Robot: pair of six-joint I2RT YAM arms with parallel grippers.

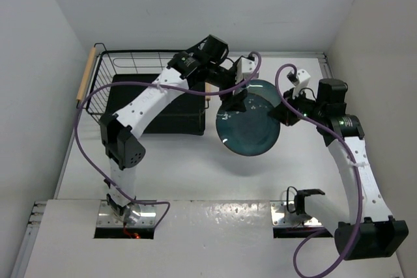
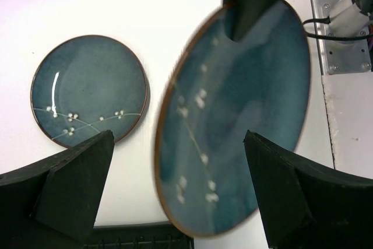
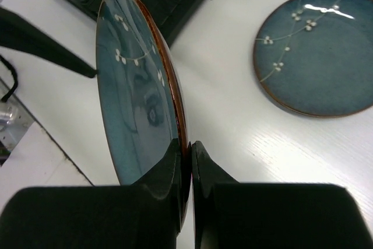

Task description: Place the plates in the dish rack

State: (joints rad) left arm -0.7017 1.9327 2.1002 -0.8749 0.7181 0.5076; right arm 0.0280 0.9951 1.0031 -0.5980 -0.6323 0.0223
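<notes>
1. Nothing is loaded yet, as far as I can see. The rectangular black wire dish rack (image 1: pixel 140 52), with its black tray base and light wooden handles, holds no plate in the part my left arm leaves uncovered.
2. One round glossy teal-blue ceramic plate (image 3: pixel 137 86) is up off the white counter (image 3: pixel 233 115), tilted nearly on edge. It sits to the right of the rack, just beside its near corner.
3. The second teal-blue speckled plate (image 3: pixel 317 51) lies flat on the counter, untouched and apart from the raised one.
4. My judgement is that the first plate is mid-transfer. Both plates have yet to go into the rack.
5. My right end effector (image 3: pixel 186 147) is closed tight on the raised plate's brown rim, one finger on each face.
6. My left end effector (image 2: pixel 178 138) is spread wide and holds nothing. The raised plate hangs ahead of its gap, and I cannot tell whether either finger touches it.
</notes>
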